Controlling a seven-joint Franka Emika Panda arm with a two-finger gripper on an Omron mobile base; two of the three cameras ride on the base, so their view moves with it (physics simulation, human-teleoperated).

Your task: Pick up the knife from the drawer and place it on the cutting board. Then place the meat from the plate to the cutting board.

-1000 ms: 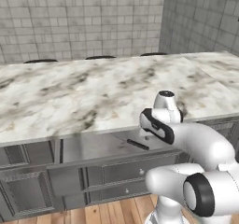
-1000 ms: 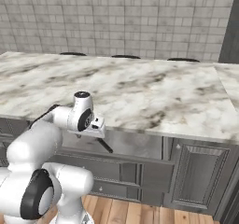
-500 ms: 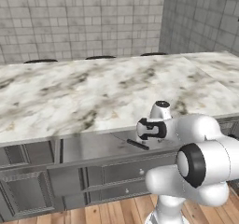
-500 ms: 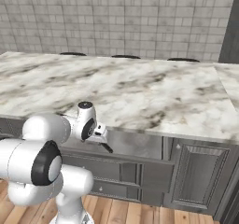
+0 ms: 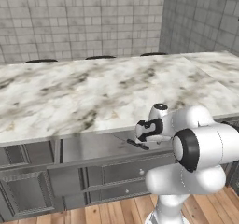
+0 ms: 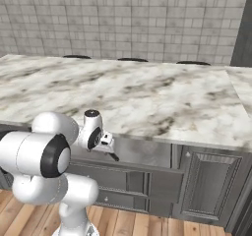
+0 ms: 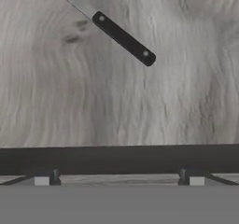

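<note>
Under the near edge of the marble counter (image 5: 93, 97), the drawer (image 7: 116, 97) stood open, and the knife (image 7: 114, 29) lay flat on its grey floor, black handle toward the gripper (image 7: 119, 181) and blade slanting away. The gripper hung just above the drawer's near part, apart from the knife. Its fingertips (image 7: 42, 178) stood wide apart, holding nothing.
</note>
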